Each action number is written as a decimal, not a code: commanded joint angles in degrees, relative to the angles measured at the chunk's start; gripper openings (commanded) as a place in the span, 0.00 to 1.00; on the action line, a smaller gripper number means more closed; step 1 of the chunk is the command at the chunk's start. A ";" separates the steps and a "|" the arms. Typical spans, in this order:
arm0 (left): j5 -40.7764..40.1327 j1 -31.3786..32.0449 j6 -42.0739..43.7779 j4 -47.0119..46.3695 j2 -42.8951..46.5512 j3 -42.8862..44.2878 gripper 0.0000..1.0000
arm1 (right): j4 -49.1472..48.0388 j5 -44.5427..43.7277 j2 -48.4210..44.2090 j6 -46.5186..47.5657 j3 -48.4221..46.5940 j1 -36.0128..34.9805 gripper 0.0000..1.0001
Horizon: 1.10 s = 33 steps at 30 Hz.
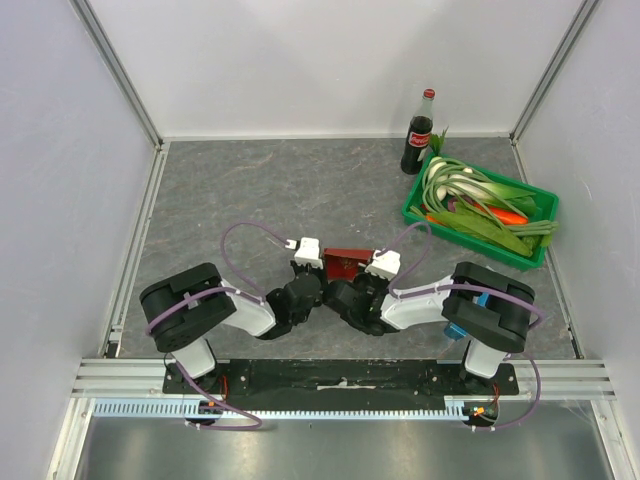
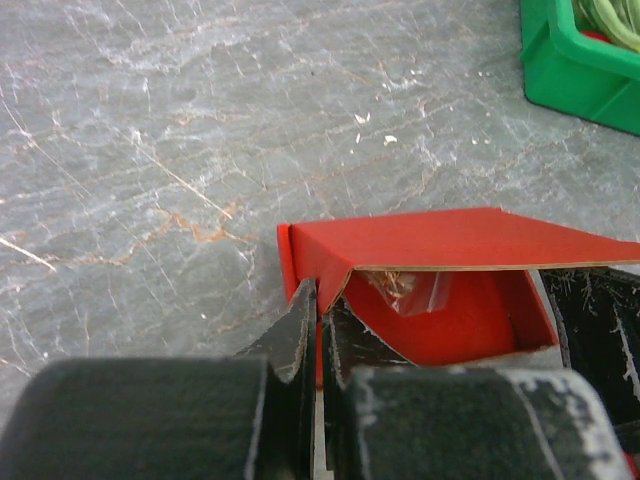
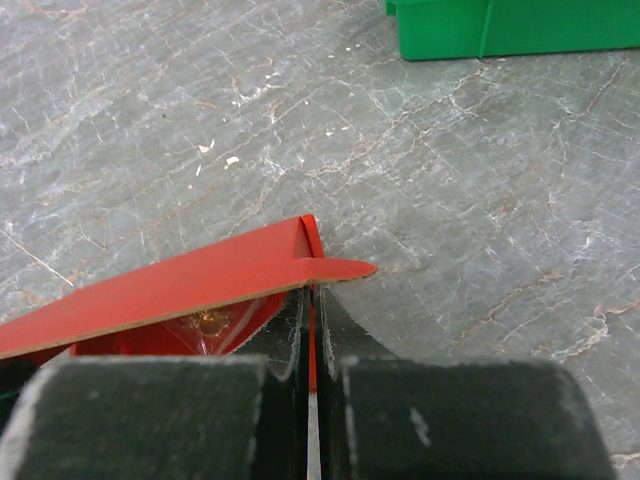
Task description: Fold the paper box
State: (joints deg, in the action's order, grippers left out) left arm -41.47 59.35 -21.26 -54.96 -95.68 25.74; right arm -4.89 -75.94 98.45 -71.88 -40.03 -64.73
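Near the table's middle, the left gripper (image 2: pixel 320 312) is seen with its fingers pressed together on a thin red side wall of the paper box (image 2: pixel 440 240). The right gripper (image 3: pixel 311 300) is likewise clamped on the opposite wall, beside a small pointed tab. The box is held between the two, over the middle of the grey stone-patterned table (image 1: pixel 250 190). It is partly formed: bright red card, with a flat panel slanted over an open hollow and brown cut edges shown. Beyond it, bare surface is left up to the back wall. At the far right, well apart, a green crate (image 1: pixel 472 240) of vegetables and a cola bottle (image 1: pixel 418 135) are placed.
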 commanded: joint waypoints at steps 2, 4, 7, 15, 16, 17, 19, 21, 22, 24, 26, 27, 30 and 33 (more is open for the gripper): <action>-7.39 1.64 -4.84 3.10 -2.49 -2.62 0.02 | 9.88 -1.58 1.48 -6.07 2.59 -0.48 0.00; -8.71 2.34 -5.02 2.58 -3.46 -2.71 0.02 | 11.29 -1.40 0.95 -7.66 2.59 -0.57 0.00; -10.47 3.05 -4.94 1.88 -3.99 -3.15 0.02 | 12.62 -1.58 -0.02 -7.66 2.59 -0.92 0.05; -12.75 3.58 -4.05 2.66 -4.25 -2.80 0.02 | 19.73 2.46 -7.30 -0.64 2.33 -1.63 0.34; -12.84 3.66 -4.14 2.84 -4.25 -2.62 0.02 | 20.26 3.68 -8.62 0.58 3.28 -1.54 0.38; -13.02 3.67 -4.14 2.84 -4.34 -2.62 0.02 | 20.44 5.09 -11.59 3.99 3.99 -1.63 0.47; -13.19 3.75 -4.32 2.93 -4.25 -2.80 0.02 | 20.00 10.53 -15.03 8.31 6.61 -1.72 0.60; -13.28 3.84 -4.41 3.10 -4.34 -2.80 0.02 | 21.84 17.54 -20.39 12.89 8.03 -1.72 0.70; -13.28 3.84 -4.23 3.19 -4.25 -2.62 0.02 | 22.72 20.54 -22.23 13.77 9.95 -1.63 0.74; -13.54 4.02 -3.88 3.19 -4.51 -2.36 0.02 | 24.91 25.38 -27.86 15.96 12.07 -1.63 0.79; -13.46 4.28 -3.10 3.19 -4.43 -1.75 0.02 | 27.02 32.07 -34.25 16.68 12.96 -1.72 0.80; -13.46 4.37 -2.74 3.19 -4.60 -1.48 0.02 | 27.12 34.00 -36.64 19.03 13.22 -1.72 0.80; -13.37 4.63 -1.86 3.45 -4.52 -0.60 0.02 | 28.87 37.97 -44.74 22.65 9.73 -1.45 0.83; -13.63 5.16 0.51 4.42 -4.52 1.06 0.02 | 29.05 44.72 -48.70 28.45 2.37 3.87 0.90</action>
State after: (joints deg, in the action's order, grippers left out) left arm -51.20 63.61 -23.62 -52.10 -99.39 24.38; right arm 22.74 -41.25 53.69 -51.62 -28.16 -65.89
